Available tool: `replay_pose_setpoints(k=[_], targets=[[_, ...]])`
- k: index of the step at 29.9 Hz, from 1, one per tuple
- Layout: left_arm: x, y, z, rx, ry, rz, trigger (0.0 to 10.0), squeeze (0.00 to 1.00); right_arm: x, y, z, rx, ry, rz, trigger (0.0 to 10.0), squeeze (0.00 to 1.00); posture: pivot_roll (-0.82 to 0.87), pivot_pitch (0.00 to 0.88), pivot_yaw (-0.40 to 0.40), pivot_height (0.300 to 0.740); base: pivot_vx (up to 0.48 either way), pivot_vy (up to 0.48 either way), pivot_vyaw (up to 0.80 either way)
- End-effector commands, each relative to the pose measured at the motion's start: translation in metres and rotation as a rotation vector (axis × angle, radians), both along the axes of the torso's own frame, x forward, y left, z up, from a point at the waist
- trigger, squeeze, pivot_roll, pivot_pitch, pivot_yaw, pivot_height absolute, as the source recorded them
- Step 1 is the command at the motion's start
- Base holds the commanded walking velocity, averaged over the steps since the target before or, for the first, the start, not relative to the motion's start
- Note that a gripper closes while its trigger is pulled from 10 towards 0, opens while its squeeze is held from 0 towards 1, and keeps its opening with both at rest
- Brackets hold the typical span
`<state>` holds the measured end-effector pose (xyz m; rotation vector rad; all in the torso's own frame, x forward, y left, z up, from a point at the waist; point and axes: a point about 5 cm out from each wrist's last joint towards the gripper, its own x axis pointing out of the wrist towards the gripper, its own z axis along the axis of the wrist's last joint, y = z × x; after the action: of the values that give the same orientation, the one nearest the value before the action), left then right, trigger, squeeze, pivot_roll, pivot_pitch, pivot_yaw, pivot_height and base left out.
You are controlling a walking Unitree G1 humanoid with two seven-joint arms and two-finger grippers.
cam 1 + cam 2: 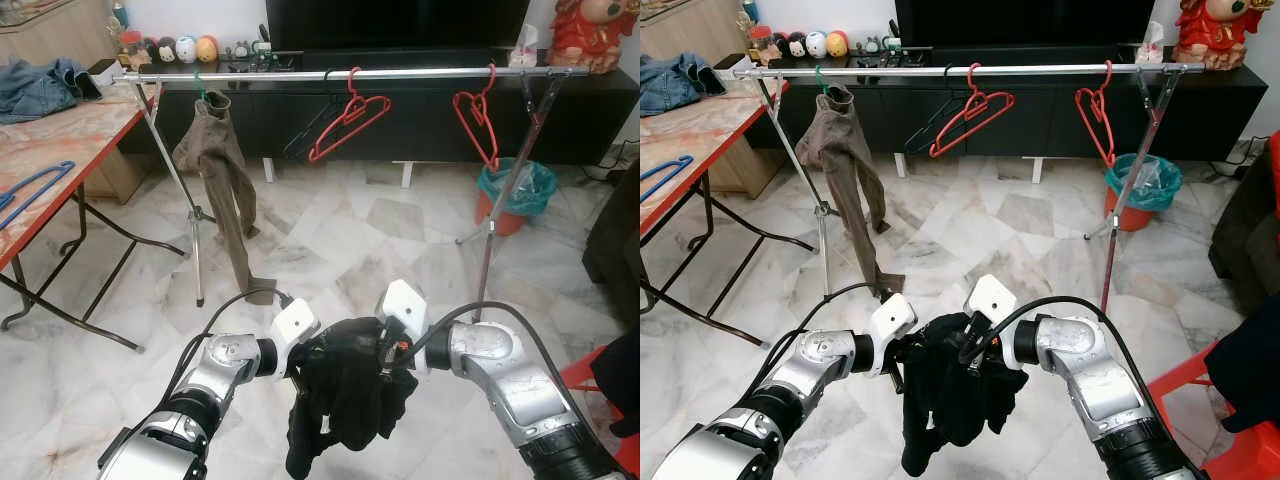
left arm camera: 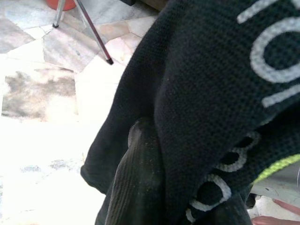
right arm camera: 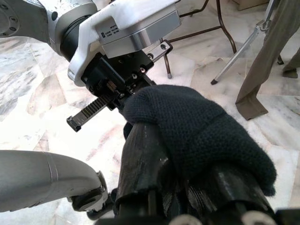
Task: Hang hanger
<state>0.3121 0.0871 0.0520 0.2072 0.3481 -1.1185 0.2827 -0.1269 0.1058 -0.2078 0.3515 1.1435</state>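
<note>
**Black garment held between both grippers, short of the rail**

Centrally, low in the head views: a black knitted garment [image 1: 345, 400] hangs between the two grippers, its lower part drooping toward the marble floor [image 1: 330, 250].

- Left gripper [image 1: 298, 372]: at the garment's left edge. In the left wrist view one finger [image 2: 138, 183] lies against the cloth, which bears white lettering; how far the fingers stand apart cannot be told.
- Right gripper [image 3: 183, 154]: at the garment's right edge. The right wrist view shows its fingers wrapped in the knit and apparently closed on it, though the cloth hides the tips.
- Rail [image 1: 340, 74]: a silver bar on tripod legs, well beyond the grippers, in front of a dark TV cabinet [image 1: 420, 120].
- On the rail: a brown garment [image 1: 220, 175] on a green hanger at the left; a red hanger [image 1: 350, 115] near the middle beside a black one; a second red hanger [image 1: 478, 115] to the right.
- Teal bin [image 1: 515, 195]: behind the rail's right leg.
- Table [image 1: 60, 150]: at the robot's left, carrying a blue hanger [image 1: 30, 188] and folded denim [image 1: 40, 85].
</note>
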Motion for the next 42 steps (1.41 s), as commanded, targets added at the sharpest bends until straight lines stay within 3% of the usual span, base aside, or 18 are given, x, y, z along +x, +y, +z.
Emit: replay_pose_setpoints(k=[1, 2, 10, 19, 36, 42], targets=[[0.0, 0.003, 0.0, -0.017, 0.007, 0.015, 0.0, 0.0, -0.001, 0.003, 0.003, 0.023, -0.021, 0.012, 10.0, 0.76, -0.05, 0.0, 0.097, 0.74, 0.0, 0.0, 0.0], [0.0, 0.003, 0.0, -0.019, 0.008, 0.014, 0.0, 0.0, -0.001, 0.002, 0.004, 0.027, -0.022, 0.011, 10.0, 1.0, -0.05, 0.0, 0.097, 0.74, 0.0, 0.0, 0.0], [0.001, 0.003, 0.001, -0.022, 0.009, 0.017, 0.0, 0.0, 0.001, -0.005, 0.002, 0.013, -0.029, -0.039, 10.0, 1.0, -0.05, 0.01, 0.1, 0.74, 0.0, 0.0, 0.0], [0.002, 0.005, 0.001, -0.019, 0.011, 0.034, 0.0, 0.0, -0.006, -0.018, -0.006, -0.027, 0.002, -0.066, 10.0, 1.0, -0.06, 0.03, 0.103, 0.74, 0.0, 0.0, 0.0], [0.003, 0.009, 0.0, -0.016, 0.015, 0.062, 0.0, 0.0, -0.031, -0.043, -0.021, -0.041, 0.083, -0.116, 10.0, 1.0, -0.06, 0.042, 0.104, 0.74, 0.0, 0.0, 0.0], [0.004, 0.01, 0.0, -0.015, 0.016, 0.073, 0.0, 0.0, -0.039, -0.051, -0.027, -0.008, 0.101, -0.202, 10.0, 1.0, -0.06, 0.041, 0.106, 0.74, 0.0, 0.0, 0.0]])
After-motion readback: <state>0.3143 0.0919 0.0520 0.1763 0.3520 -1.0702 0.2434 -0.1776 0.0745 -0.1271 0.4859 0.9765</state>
